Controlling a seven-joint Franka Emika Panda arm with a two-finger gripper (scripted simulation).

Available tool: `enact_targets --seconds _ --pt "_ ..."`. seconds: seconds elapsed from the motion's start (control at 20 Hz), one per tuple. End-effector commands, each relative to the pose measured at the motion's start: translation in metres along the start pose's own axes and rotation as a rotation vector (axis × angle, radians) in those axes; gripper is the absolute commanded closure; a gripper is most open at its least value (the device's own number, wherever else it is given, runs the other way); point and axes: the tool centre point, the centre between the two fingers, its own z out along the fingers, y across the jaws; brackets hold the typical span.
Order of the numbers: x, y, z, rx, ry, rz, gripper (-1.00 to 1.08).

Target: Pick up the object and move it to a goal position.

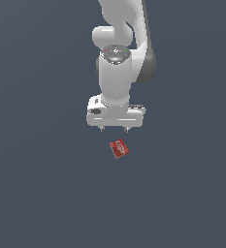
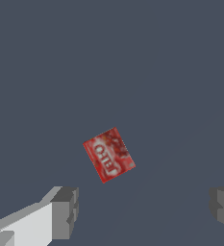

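Approach stage, nothing grasped yet.
Gripper hangs spread wide and empty; the red box lies flat on the grey floor, just nearer than the fingertips, so descent, grasp and carry all remain.

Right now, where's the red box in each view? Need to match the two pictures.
Exterior view: red box lies flat on the grey floor, just below the gripper, tilted.
Wrist view: red box near the picture's middle, ahead of the two spread fingers.
Shared landmark: the box's white lettering.
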Motion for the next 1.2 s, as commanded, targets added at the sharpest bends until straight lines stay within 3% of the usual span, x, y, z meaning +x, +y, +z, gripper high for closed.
enact_targets --seconds 0.0,0.75,1.15 --pt "0.0 0.0 0.0 0.0 0.0 0.0 -0.92" --pt "-0.008 -0.01 0.008 -0.02 -0.025 -0.061 -0.92" --pt "-0.007 -0.013 0.033 -0.019 -0.028 -0.145 -0.92"
